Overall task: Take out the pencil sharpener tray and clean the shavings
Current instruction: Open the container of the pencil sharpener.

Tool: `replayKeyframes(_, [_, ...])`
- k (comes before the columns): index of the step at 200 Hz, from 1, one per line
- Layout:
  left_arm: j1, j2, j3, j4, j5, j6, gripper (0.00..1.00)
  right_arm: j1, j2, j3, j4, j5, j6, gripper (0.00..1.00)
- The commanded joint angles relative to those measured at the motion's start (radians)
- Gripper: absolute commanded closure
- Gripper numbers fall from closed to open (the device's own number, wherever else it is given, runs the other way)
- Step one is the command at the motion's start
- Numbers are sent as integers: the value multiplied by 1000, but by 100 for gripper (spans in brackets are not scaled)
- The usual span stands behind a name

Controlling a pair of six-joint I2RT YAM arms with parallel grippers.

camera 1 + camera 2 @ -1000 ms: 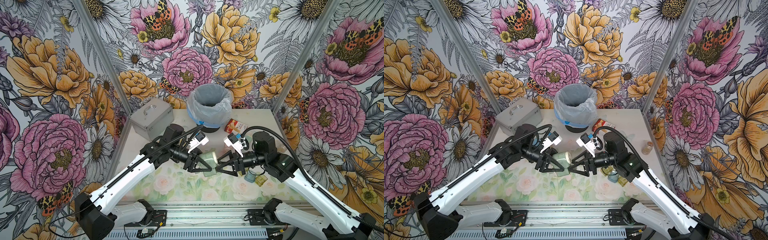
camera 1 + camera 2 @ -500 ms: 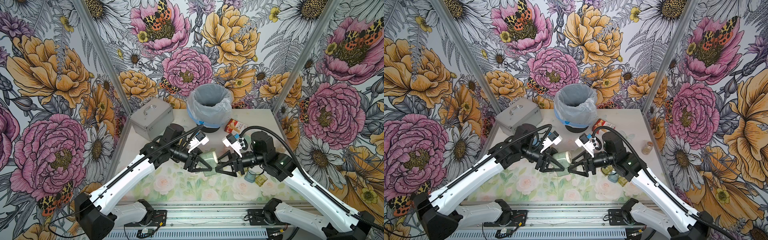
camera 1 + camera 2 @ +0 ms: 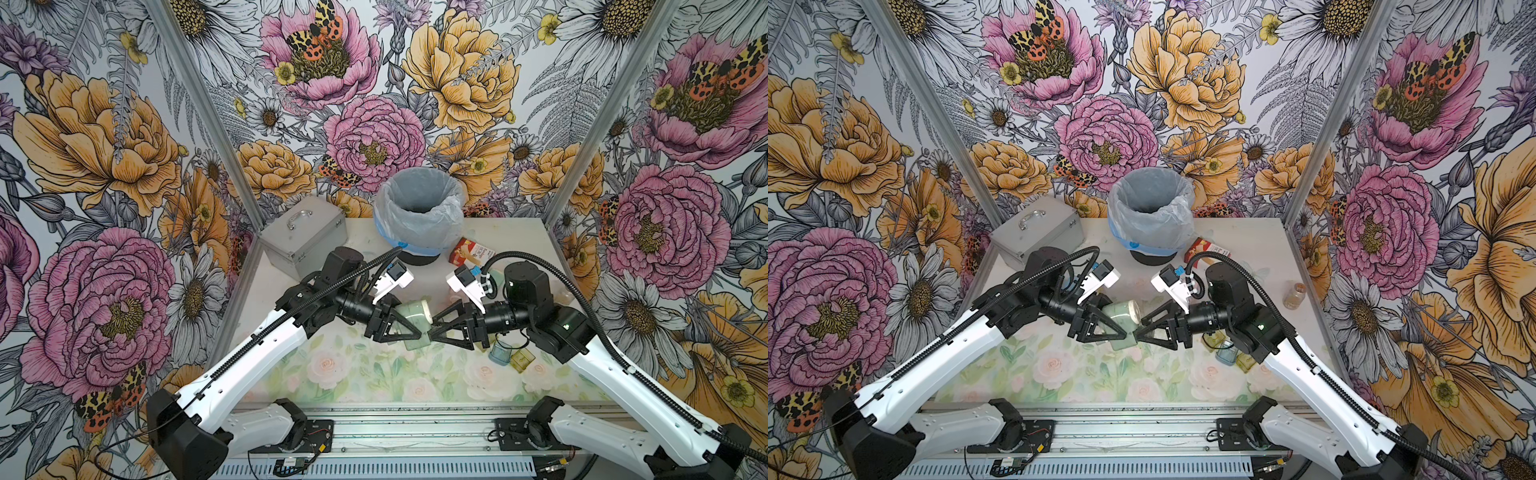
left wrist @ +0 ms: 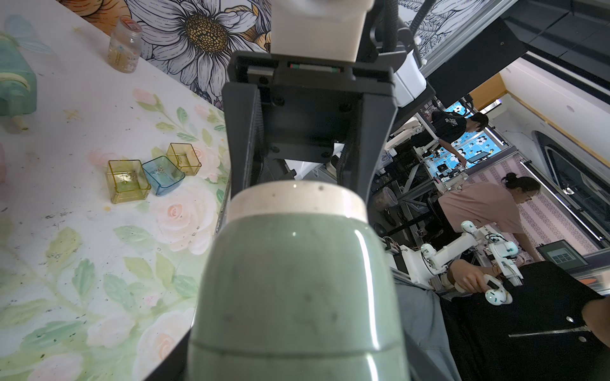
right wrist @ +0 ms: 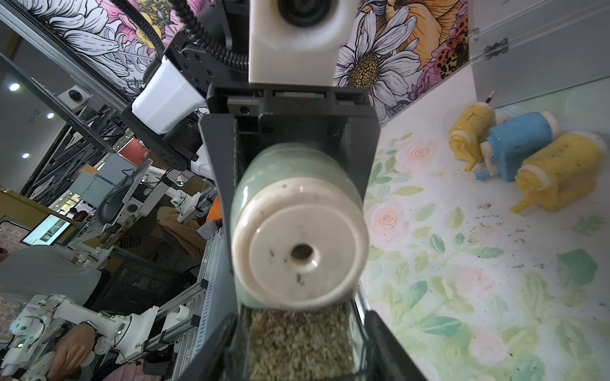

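**A:** What lies nearest?

**B:** The rose mat (image 3: 365,378), with loose flecks (image 5: 488,227) scattered across it. At 4 o'clock from mid-table, three clear tubs (image 4: 163,174) sit just beside each other: yellow, blue, yellow. In both top views the right arm partly covers them.

**A:** And the sharpener?

**B:** The green sharpener (image 3: 411,313) is at mid-table over the mat, on its side. Its white holed face points to 3 o'clock. The left gripper (image 3: 409,323) reaches in from 9 o'clock and clamps the green body, a finger on each side.

**A:** The other tool?

**B:** The right gripper (image 3: 431,331) comes in from 3 o'clock, tip to tip with the left one. Its jaws are about half open, gripping the tray (image 5: 360,330), which sticks out from under the white face.

**A:** Where are the shavings?

**B:** The shavings (image 5: 297,339) are packed in that tray, a brownish crumbly mass between the right fingers.

**A:** Farther back?

**B:** A small jar (image 3: 1293,296) stands at 3 o'clock near the table's edge. A red box (image 3: 471,251) lies at 1 o'clock. The lined bin (image 3: 415,232) stands at 12 o'clock, well apart from the sharpener. The grey case (image 3: 303,232) is at 10 o'clock. Near it, in the right wrist view, three more sharpeners (image 5: 518,142) lie together: yellow, blue, yellow.
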State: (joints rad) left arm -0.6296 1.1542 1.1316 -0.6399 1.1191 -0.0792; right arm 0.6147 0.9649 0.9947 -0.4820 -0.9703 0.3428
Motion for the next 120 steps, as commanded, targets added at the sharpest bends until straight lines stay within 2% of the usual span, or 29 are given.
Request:
replayKeyframes(1, [36, -64, -17, 24, 38, 10, 85, -13, -29, 33, 11, 4, -12, 55])
replayKeyframes(72, [162, -128, -78, 24, 34, -5, 85, -66, -64, 21, 11, 40, 2, 56])
replayKeyframes(98, [196, -157, -90, 25, -54, 1, 85, -81, -65, 31, 10, 53, 9, 55])
replayKeyframes(111, [209, -168, -91, 24, -109, 3, 89, -88, -62, 39, 11, 66, 10, 55])
replayKeyframes(120, [215, -176, -90, 25, -146, 4, 95, -92, -54, 47, 11, 73, 12, 55])
